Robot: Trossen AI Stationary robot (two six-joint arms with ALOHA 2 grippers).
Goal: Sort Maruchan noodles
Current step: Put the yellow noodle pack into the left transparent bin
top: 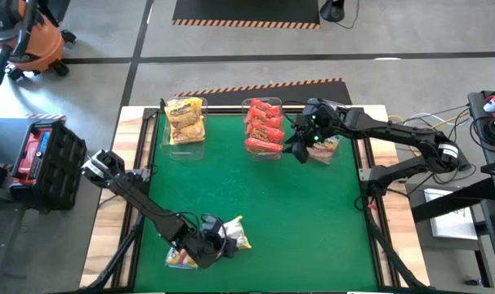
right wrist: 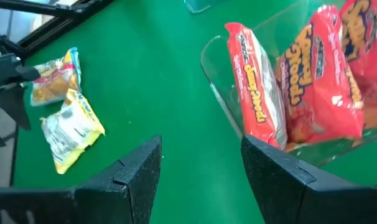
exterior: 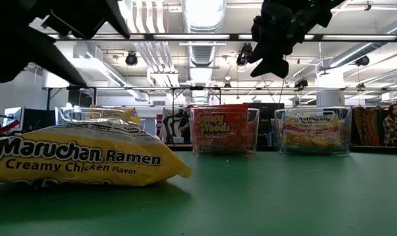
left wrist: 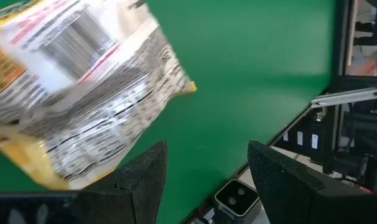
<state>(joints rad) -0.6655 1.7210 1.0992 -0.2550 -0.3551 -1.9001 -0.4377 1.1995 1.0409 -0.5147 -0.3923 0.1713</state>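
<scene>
Two Maruchan noodle packets lie flat on the green mat near the table's front left. One is a yellow packet [top: 236,233] [exterior: 80,159] [left wrist: 70,87] showing its printed back in the left wrist view. The other is a pale packet [top: 179,258] [right wrist: 53,78]. My left gripper [top: 216,242] [left wrist: 207,149] hovers open beside the yellow packet, with nothing between its fingers. My right gripper [top: 301,152] [right wrist: 201,142] hangs open and empty above the mat, next to the clear bin of red packets [top: 264,126] [right wrist: 300,87].
Three clear bins stand along the far edge: yellow packets [top: 186,121], red packets [exterior: 225,130] and pale packets [top: 326,148] [exterior: 314,131]. The last is partly under my right arm. The mat's middle [top: 256,196] is bare. A person [exterior: 394,124] is beyond the table.
</scene>
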